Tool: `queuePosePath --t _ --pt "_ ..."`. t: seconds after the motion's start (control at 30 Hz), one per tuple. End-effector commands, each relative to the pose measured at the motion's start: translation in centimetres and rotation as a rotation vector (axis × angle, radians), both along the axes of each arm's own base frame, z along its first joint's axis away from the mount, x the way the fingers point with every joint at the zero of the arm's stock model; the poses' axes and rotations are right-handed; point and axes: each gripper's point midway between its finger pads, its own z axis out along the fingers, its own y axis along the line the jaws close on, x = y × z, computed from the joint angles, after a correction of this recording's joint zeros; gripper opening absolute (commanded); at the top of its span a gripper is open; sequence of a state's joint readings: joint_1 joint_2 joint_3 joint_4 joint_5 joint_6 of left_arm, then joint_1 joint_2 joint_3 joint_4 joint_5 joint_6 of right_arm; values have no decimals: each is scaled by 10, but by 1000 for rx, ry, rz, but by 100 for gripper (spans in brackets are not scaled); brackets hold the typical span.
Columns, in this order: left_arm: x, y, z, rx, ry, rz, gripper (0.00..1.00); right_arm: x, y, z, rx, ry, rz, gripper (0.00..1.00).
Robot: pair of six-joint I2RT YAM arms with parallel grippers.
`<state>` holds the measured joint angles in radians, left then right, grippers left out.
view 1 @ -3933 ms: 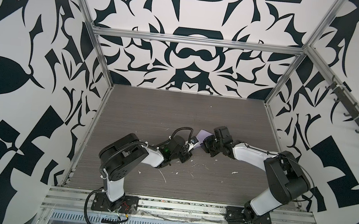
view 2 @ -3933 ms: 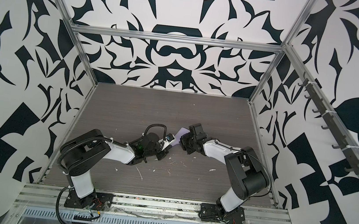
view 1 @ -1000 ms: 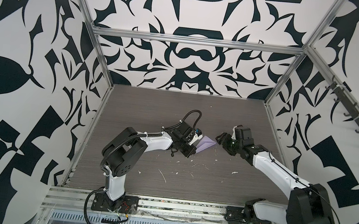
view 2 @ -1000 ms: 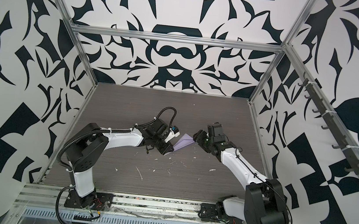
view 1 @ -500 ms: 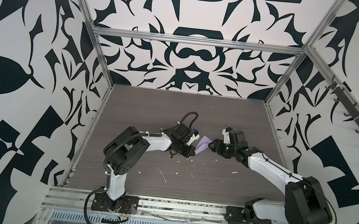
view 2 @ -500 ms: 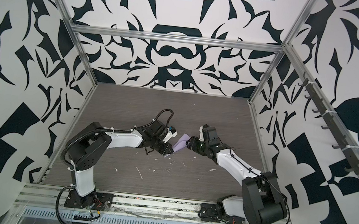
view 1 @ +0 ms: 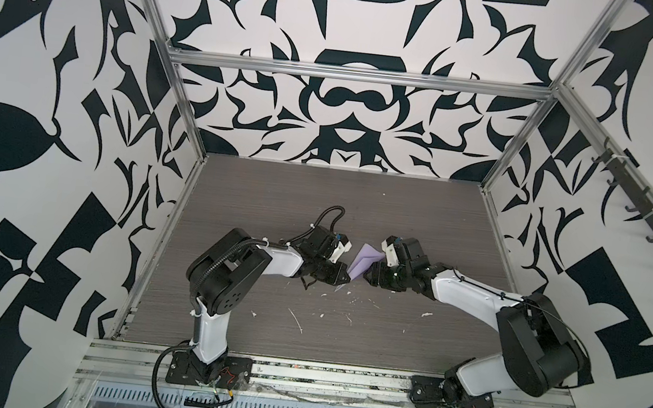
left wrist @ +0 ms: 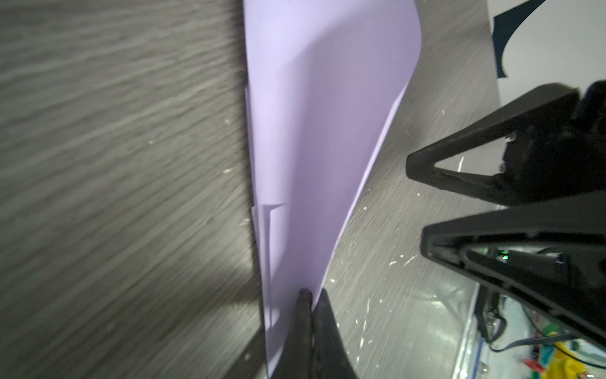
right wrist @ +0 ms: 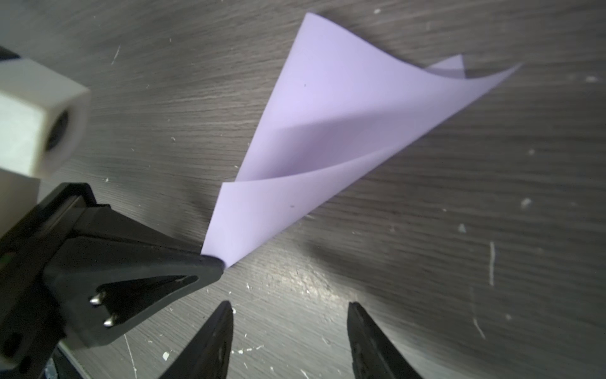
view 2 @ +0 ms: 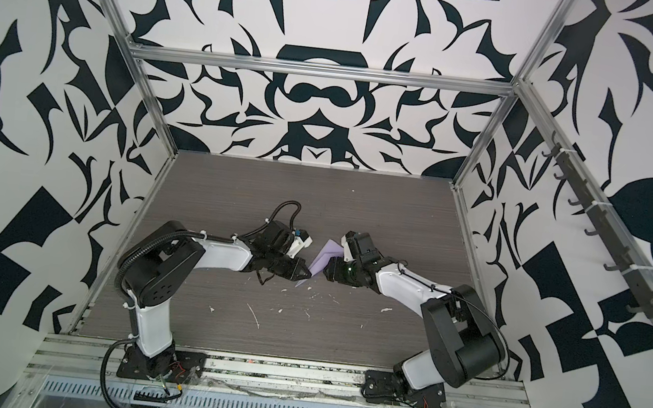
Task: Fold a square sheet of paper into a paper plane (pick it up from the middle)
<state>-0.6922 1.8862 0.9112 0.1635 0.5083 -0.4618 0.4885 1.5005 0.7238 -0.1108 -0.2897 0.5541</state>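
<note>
Right wrist view shows the left fingers [right wrist: 210,265] pressed together on the narrow end of the sheet of paper [right wrist: 311,131], a pinch that seems meant to keep the stacked layers from sliding apart while the other arm works. The right fingers [right wrist: 364,338] stand apart with nothing between them, just short of that pinched end and not touching the paper; they look placed to take or crease a flap near it. In both top views the sheet [view 1: 364,261] sits between the two arms near the middle of the table [view 1: 276,191], angled up off it, though whether its far corners rest on the wood is hard to tell. It is lilac, matte and unmarked, folded into a long taper: tight at the grip, its layers curling open toward the wide end.
</note>
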Motion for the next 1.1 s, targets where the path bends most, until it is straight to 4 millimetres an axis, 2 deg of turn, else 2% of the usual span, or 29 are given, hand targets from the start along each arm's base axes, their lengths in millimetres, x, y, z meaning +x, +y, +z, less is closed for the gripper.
queuePosePath --t 0.0,0.47,0.7,1.07 --pt "-2 0 -1 -56 69 25 0 15 8 14 -3 -62 26 60" --pt "3 8 -9 -70 160 86 0 35 19 -1 -49 -13 12 63" --pt "9 15 -13 -83 225 134 0 34 21 -12 -64 20 31 66" --pt "13 22 -21 -81 290 180 0 33 12 -36 -213 97 9 66"
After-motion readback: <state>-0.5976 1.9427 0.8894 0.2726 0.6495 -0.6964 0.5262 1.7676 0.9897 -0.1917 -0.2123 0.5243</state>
